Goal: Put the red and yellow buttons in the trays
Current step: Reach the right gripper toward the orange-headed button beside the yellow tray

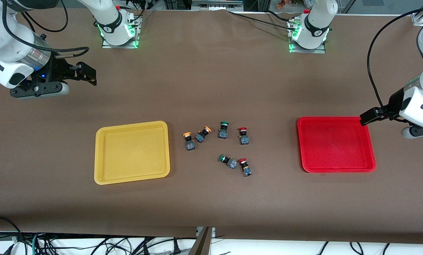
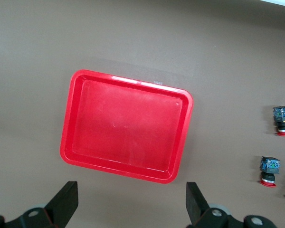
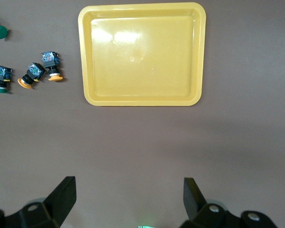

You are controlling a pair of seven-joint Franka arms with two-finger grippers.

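Note:
The yellow tray [image 1: 131,153] and the red tray [image 1: 336,144] lie empty, the yellow one toward the right arm's end, the red one toward the left arm's end. Between them lie two yellow-capped buttons [image 1: 189,140] [image 1: 203,134] and two red-capped buttons [image 1: 243,135] [image 1: 245,166]. My right gripper [image 1: 86,73] is open and empty in the air. My left gripper [image 1: 373,116] is open and empty above the red tray's corner. The left wrist view shows the red tray [image 2: 126,126] and both red buttons [image 2: 283,121] [image 2: 269,170]. The right wrist view shows the yellow tray [image 3: 142,54] and both yellow buttons [image 3: 51,65] [image 3: 31,76].
Two green-capped switches [image 1: 223,129] [image 1: 227,160] lie among the buttons. The brown cloth covers the whole table. The arm bases [image 1: 118,30] [image 1: 308,33] stand at the table's edge farthest from the front camera.

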